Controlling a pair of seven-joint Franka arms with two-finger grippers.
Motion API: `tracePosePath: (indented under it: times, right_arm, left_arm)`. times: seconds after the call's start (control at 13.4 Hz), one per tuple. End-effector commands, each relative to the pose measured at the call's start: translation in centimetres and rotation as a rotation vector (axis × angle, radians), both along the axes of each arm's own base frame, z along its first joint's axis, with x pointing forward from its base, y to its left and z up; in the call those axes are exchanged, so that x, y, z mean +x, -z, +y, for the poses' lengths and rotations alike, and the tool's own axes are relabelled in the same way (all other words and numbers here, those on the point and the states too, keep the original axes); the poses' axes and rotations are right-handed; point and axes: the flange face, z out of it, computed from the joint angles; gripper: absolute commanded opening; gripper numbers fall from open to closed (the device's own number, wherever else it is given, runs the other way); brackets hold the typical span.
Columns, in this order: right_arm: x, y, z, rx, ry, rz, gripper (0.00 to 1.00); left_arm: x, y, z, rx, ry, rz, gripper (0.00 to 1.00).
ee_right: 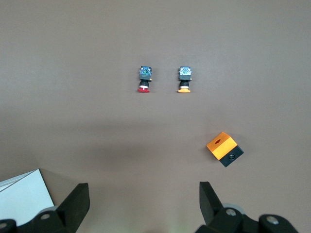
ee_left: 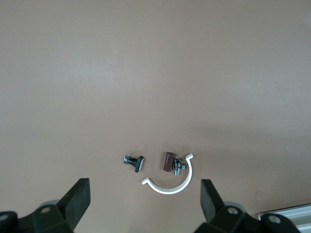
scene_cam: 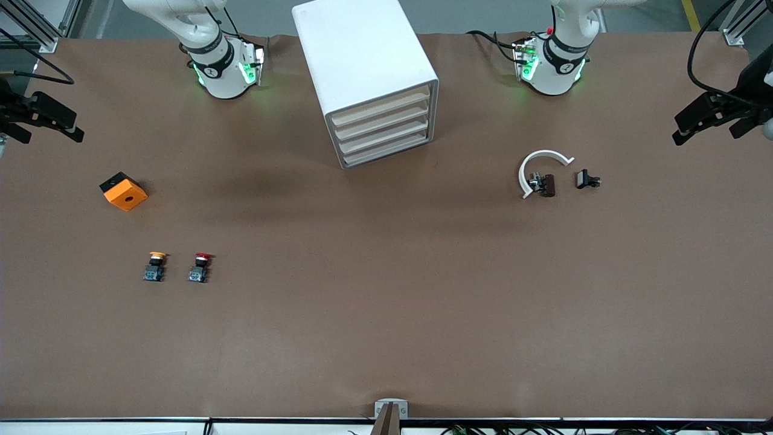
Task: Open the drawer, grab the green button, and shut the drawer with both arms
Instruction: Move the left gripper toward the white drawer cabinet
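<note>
The white drawer cabinet (scene_cam: 368, 66) stands at the table's edge between the two arm bases, and a corner of it shows in the right wrist view (ee_right: 22, 196). Its several drawers (scene_cam: 383, 130) are all shut. The green-capped button is hidden from every view. My left gripper (scene_cam: 706, 130) is open and empty, up in the air at the left arm's end of the table; in the left wrist view (ee_left: 145, 191) it is over small hardware parts. My right gripper (scene_cam: 48, 130) is open and empty, up in the air at the right arm's end; it also shows in the right wrist view (ee_right: 143, 194).
An orange block (scene_cam: 124, 191) (ee_right: 223, 148), a yellow-capped button (scene_cam: 155, 266) (ee_right: 184, 80) and a red-capped button (scene_cam: 200, 267) (ee_right: 144, 80) lie toward the right arm's end. A white C-shaped clamp (scene_cam: 543, 153) (ee_left: 170, 190), a brown part (scene_cam: 545, 184) (ee_left: 168, 161) and a black bolt piece (scene_cam: 586, 179) (ee_left: 134, 161) lie toward the left arm's end.
</note>
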Motion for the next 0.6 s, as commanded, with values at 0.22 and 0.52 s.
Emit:
tracePosePath:
  times: [0.22,0.52]
  right_arm:
    - [-0.7,-0.2,-0.3,0.002,0.015,-0.004,1.00]
    - [-0.7,-0.2,-0.3,0.002,0.017,-0.004,1.00]
  left_arm:
    - [1.9,2.0,-0.7,-0.007,0.007,0.028,1.00]
    - [5.7,9.4,-4.9,-0.044,0.070,0.111,1.00]
